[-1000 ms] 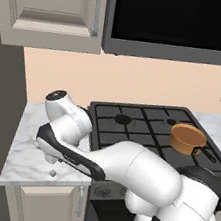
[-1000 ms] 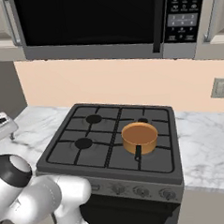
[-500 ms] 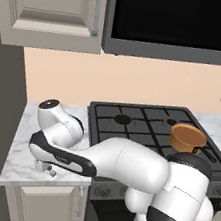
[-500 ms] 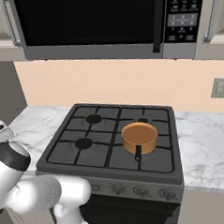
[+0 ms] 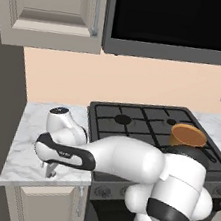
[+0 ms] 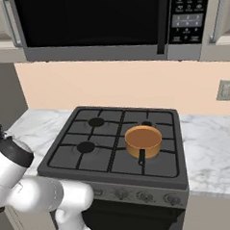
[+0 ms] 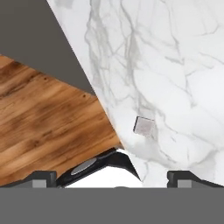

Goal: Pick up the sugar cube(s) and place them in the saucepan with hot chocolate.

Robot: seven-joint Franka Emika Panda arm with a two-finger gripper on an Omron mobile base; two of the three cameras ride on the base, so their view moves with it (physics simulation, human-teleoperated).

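In the hand view the sugar cube (image 7: 144, 125) lies on the marble counter (image 7: 175, 65) just right of centre, near the counter's edge, above and between the spread fingertips (image 7: 41, 177); the gripper (image 7: 113, 177) is released, holding nothing. The saucepan (image 6: 143, 140) sits mid-frame on the stove (image 6: 90, 157) in the right base view.

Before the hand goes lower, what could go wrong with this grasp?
1. The sugar cube lies close to the counter edge; a nudge from the fingers might push it off to the wood floor.
2. The cube is tiny and sits right of the midline of the open gripper, so closing there may miss it.
3. The saucepan stands far across the stove, a long carry.
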